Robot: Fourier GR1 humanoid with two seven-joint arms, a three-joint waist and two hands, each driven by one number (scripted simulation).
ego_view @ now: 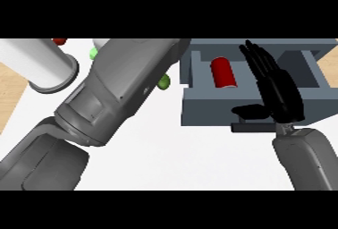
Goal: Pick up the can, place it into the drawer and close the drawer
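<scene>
A red can (223,73) lies on its side inside the open grey drawer (218,109) at the upper right. My right hand (276,91) is open, its fingers straight and pointing away, stretched over the drawer's right half just right of the can. Its thumb rests against the drawer's front panel, above the dark handle (249,128). My left forearm (116,94) crosses the view from lower left to the top centre. The left hand itself is out of sight past the top edge.
A large white cylinder (40,65) stands at the upper left. Small green objects (163,82) and a red one (60,41) peek out around the left forearm. White counter (191,156) fills the front; a wooden strip (10,89) runs along the left edge.
</scene>
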